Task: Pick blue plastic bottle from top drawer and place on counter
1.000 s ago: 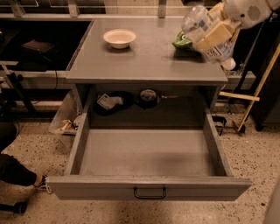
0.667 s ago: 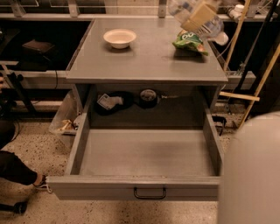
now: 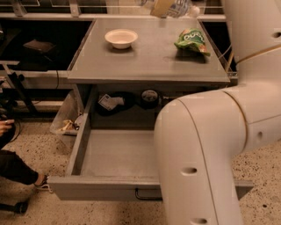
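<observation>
The blue plastic bottle (image 3: 179, 7) is held in the air at the top edge of the view, above the far edge of the counter (image 3: 149, 59), with its white cap pointing right. My gripper (image 3: 164, 7) is shut on it; a tan finger (image 3: 160, 6) shows against its left side. The top drawer (image 3: 99, 188) is pulled open below the counter and the part of its inside that shows is bare. Its dark handle (image 3: 145, 196) is half hidden by my white arm (image 3: 197, 154), which covers the drawer's right half.
A white bowl (image 3: 121, 38) sits at the counter's back left and a green snack bag (image 3: 192, 40) at its back right. Small items (image 3: 109, 102) lie in the recess behind the drawer. A person's leg (image 3: 17, 169) and a plastic bag (image 3: 66, 124) are on the floor at left.
My gripper has carried the bottle left and farther back over the counter, past the snack bag. My arm has swung into the foreground and now hides the drawer's right side.
</observation>
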You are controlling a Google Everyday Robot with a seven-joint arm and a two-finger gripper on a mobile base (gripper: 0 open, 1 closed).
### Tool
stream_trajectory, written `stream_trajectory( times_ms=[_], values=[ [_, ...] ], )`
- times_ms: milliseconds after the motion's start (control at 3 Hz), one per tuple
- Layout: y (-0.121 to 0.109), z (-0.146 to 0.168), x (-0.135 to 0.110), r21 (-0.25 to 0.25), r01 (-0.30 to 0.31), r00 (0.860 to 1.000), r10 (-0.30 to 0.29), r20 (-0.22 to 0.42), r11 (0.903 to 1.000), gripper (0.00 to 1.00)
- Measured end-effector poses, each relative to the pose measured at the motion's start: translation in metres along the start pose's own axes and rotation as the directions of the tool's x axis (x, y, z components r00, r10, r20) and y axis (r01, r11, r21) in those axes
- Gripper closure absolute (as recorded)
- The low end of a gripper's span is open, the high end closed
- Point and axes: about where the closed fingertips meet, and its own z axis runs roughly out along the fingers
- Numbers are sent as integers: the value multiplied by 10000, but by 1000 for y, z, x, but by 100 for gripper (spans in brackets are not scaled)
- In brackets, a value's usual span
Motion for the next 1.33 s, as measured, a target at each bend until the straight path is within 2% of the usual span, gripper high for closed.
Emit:
stream_trajectory(
  times_ms=[333, 667, 1000, 1333],
  values=[
    [17, 81, -1, -1020, 397, 9983, -439, -392, 9940, 100],
    [17, 82, -1, -1021, 397, 9983, -439, -391, 9940, 100],
    [43, 137, 0, -1988, 330, 9995, -326, 50, 9795, 100],
    [61, 205, 9, -2446, -210, 9989, 103, -449, 9694, 100]
  ],
)
